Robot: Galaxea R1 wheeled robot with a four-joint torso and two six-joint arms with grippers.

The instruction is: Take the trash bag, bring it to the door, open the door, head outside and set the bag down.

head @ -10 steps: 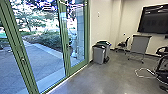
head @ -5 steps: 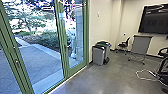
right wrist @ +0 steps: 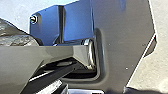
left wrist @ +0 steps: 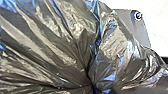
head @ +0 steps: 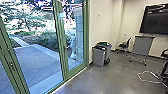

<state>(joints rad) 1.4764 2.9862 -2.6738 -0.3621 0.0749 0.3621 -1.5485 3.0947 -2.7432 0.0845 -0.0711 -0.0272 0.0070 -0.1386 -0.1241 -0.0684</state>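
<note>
Closest to us, the trash bag (left wrist: 50, 45) looms large in the left wrist view, dark, shiny and crinkled, its folds drawn together into a tight gather. Part of it also shows in the right wrist view. We cannot tell whether the left tool is clenched or released, nor can we tell the state of the right tool.

In the head view, the smooth grey floor (head: 110, 80) spreads across the bottom centre. At the left, we face tall glass doors (head: 11, 63) in green frames, with a handle on the leaf at lower left. At the right edge we see part of a dark chair (head: 165, 72), and just beside it a pale angular loop (head: 142, 79) on the floor.

Near the middle of the frame, a grey bin (head: 98, 57) with a black lid stands against a green-lidded bin (head: 108, 50), close to the wall (head: 101, 27). Farther back, right of centre, we have a small chair (head: 123, 46) and a grey panel on wheels (head: 142, 46), with a large dark screen (head: 156, 20) on the wall at upper right.

Through the glass, a paved yard (head: 37, 62) runs towards shrubs (head: 45, 40) and trees (head: 25, 15) at upper left.
</note>
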